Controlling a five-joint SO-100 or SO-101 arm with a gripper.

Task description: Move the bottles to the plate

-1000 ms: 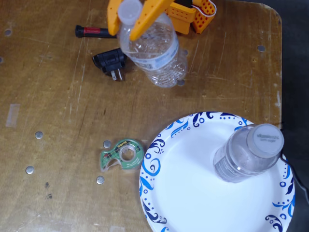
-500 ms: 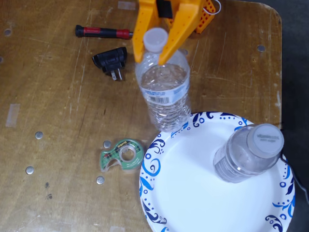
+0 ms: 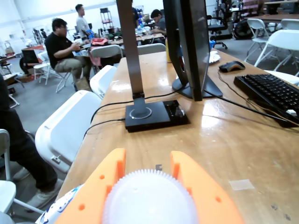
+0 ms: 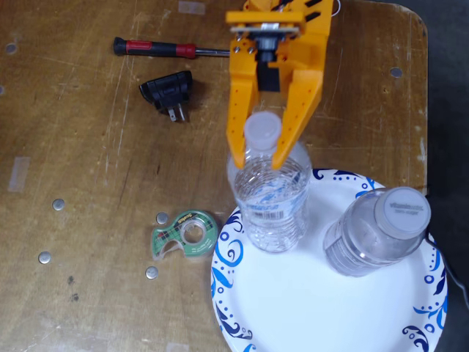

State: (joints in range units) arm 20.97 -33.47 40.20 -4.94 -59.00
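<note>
My orange gripper is shut on the neck of a clear water bottle with a white cap and a pale label. That bottle hangs upright over the upper left rim of the white plate with blue swirls. A second clear bottle stands upright on the plate's right side. In the wrist view the held bottle's ribbed white cap fills the bottom between the two orange fingers, and a bit of the plate's rim shows at the lower left.
On the wooden table lie a green tape dispenser just left of the plate, a black plug adapter and a red-handled screwdriver at the top left. The table's right edge is close to the plate.
The gripper has carried the bottle down the fixed view, from the table's top edge to above the plate's upper left rim. The bottle on the plate has not moved.
</note>
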